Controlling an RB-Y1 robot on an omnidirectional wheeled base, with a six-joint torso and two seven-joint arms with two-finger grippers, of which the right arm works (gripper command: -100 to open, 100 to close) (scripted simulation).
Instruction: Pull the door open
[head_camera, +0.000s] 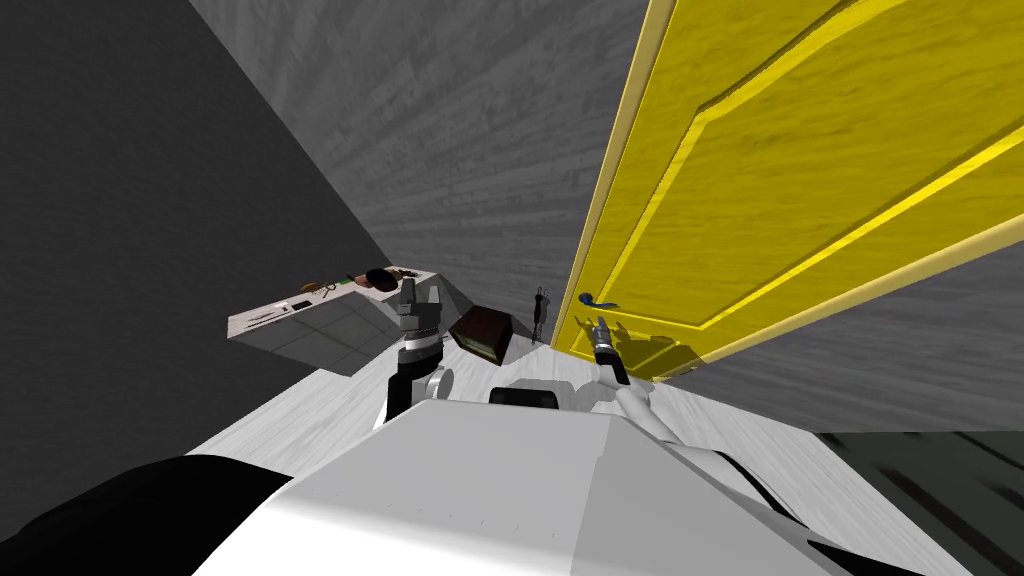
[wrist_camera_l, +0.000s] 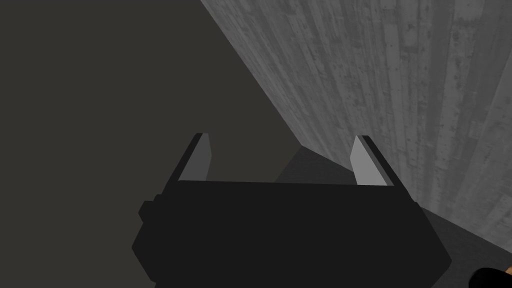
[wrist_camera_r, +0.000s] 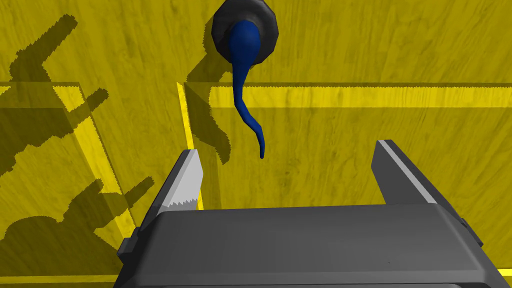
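The door (wrist_camera_r: 380, 60) is yellow with a wood grain, and brighter yellow strips of moulding frame its panels. It stands straight ahead of the right pincer (wrist_camera_r: 287, 147), facing it flat. Its handle (wrist_camera_r: 240, 90) is a slim dark blue lever that springs from a round dark grey rosette (wrist_camera_r: 219, 30) and tapers in a gentle curve to a thin tip. That tip ends just ahead of the pincer, in line with the gap between its 2 spread fingers, off-centre, and touches neither. The rosette sits farther from the pincer, flat on the door's face beyond a moulding strip.
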